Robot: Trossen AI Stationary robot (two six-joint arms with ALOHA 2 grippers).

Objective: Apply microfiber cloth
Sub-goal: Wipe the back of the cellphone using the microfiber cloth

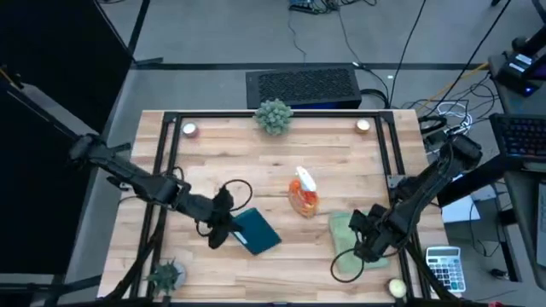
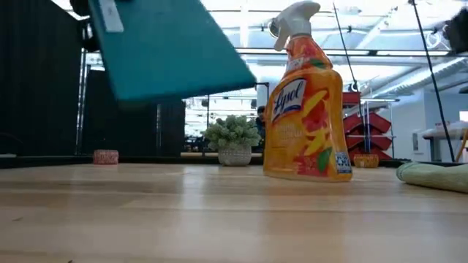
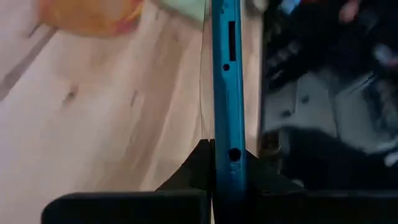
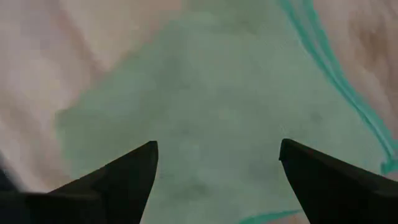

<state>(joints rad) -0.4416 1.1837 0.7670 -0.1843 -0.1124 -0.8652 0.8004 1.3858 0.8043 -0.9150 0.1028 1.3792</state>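
A teal-cased dark tablet point(image 1: 258, 231) hangs above the table's near middle, with my left gripper point(image 1: 223, 223) shut on it; the low view shows the tablet point(image 2: 170, 50) high off the wood. The pale green microfiber cloth point(image 1: 345, 245) lies flat on the table at the near right. My right gripper point(image 4: 217, 155) stands open just over the cloth point(image 4: 211, 106); whether its fingers touch it does not show. An orange spray bottle point(image 1: 303, 196) stands upright between tablet and cloth. My left gripper pinches the tablet near one end point(image 3: 227, 158) between its two fingers, one on the teal back and one on the dark screen side. The fingers reach in from the table's left. The tablet is lifted clear of the table and tilted.
A potted plant point(image 1: 273, 116) stands at the far middle and a smaller one point(image 1: 166, 275) at the near left corner. Two candles point(image 1: 189, 130) point(image 1: 363, 126) sit at the far corners. A third candle stands near the right front corner.
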